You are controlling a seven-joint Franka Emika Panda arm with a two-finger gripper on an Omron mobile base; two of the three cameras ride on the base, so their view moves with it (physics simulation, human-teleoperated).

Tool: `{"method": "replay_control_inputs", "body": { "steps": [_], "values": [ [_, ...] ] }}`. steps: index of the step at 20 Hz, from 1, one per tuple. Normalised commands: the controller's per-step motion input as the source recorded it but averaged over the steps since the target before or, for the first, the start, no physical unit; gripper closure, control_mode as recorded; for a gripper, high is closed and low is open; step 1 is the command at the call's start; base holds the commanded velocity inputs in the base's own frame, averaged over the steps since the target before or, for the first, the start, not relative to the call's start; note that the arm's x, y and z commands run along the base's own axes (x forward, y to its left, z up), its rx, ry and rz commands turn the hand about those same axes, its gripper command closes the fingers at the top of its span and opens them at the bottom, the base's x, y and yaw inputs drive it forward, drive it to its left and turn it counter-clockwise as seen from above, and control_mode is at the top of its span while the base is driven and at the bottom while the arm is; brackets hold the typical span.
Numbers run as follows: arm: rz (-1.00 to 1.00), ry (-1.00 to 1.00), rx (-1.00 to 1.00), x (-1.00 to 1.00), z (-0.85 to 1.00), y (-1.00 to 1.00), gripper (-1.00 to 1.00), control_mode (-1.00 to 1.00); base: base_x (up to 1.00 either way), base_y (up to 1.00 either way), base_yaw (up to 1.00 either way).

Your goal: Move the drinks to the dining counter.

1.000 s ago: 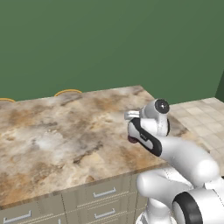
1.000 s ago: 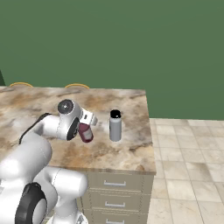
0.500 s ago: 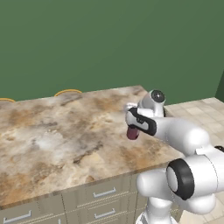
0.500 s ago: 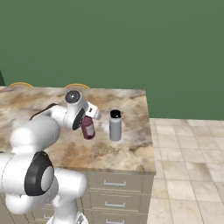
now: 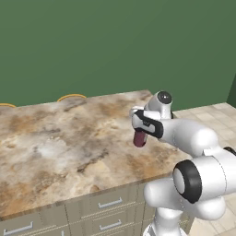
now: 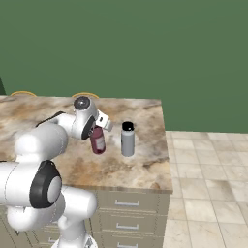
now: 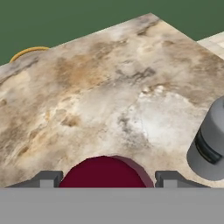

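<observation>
Gripper [image 6: 97, 136] clenched on the dark red bottle [image 6: 98, 141], which hangs from it over the dining counter [image 6: 140, 164]. In the right base view the bottle leans a little, its lower end close to the stone; whether it touches the surface I cannot tell. In the left base view the same bottle [image 5: 139, 138] shows below the gripper [image 5: 139, 130], over the right part of the marbled counter [image 5: 55, 147]. The hand view shows the bottle [image 7: 105, 173] as a dark red round shape between the two finger tips, with the counter [image 7: 100, 87] spread beyond it.

The pale grey bottle [image 6: 127, 139] with its black cap stands upright on the counter, just beside the red one and apart from it, nearer the counter's right end. In the hand view it [image 7: 209, 148] sits at the right edge. Beige drawer fronts [image 6: 127, 206] with silver handles run below the counter.
</observation>
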Motion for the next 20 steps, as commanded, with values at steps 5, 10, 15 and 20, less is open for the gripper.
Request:
{"method": "replay_control_inputs", "body": {
  "steps": [5, 10, 15, 20],
  "values": [
    [0.0, 0.0, 0.0, -0.1, -0.06, 0.0, -1.0, -1.0, 0.0, 0.0, 0.0],
    [0.0, -0.01, 0.0, -0.23, 0.0, 0.0, -1.0, -1.0, 0.0, 0.0, 0.0],
    [-0.01, 0.0, 0.0, -0.06, 0.02, 0.0, -1.0, -1.0, 0.0, 0.0, 0.0],
    [0.0, -0.03, 0.0, -0.1, 0.31, 0.0, -1.0, -1.0, 0.0, 0.0, 0.0]
  ]
}}
